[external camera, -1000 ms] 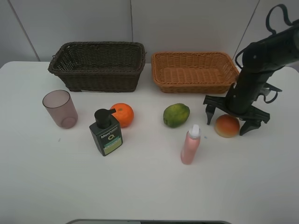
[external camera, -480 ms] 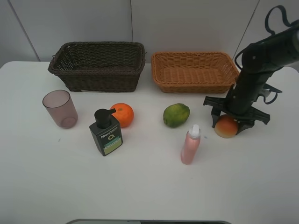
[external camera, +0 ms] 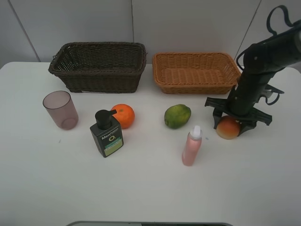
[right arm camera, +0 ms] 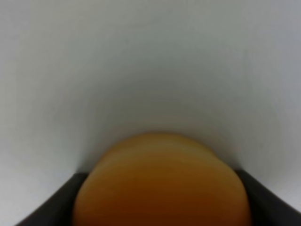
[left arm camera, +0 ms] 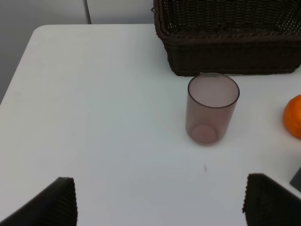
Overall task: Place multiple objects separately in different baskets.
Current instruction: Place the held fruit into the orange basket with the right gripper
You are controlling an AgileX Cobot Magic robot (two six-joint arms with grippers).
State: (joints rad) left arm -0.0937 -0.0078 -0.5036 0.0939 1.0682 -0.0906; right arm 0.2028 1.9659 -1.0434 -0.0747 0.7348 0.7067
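You see 2 baskets: dark basket (external camera: pixel 103 80), tan basket (external camera: pixel 197 87) | 3 fruits: orange (external camera: pixel 123 116), green fruit (external camera: pixel 177 116), peach (external camera: pixel 227 128) | 1 cup (external camera: pixel 60 109) | 2 bottles: pump bottle (external camera: pixel 107 136) reads "Men", spray bottle (external camera: pixel 191 148) | right claw (external camera: pixel 230 126) grips peach on bench (external camera: pixel 150 188) near tan basket | left claw (left arm camera: pixel 160 207) spread wide, empty

Right claw (external camera: pixel 229 125) grips the peach (external camera: pixel 227 129) (left claw (left arm camera: pixel 162 202) gapes wide).

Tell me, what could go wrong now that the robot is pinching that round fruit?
1. The peach is round and smooth. It might slip out of the right arm's fingers when lifted and roll across the table.
2. The pink spray bottle stands tall close by. A rolling peach or a swinging arm could knock it over.
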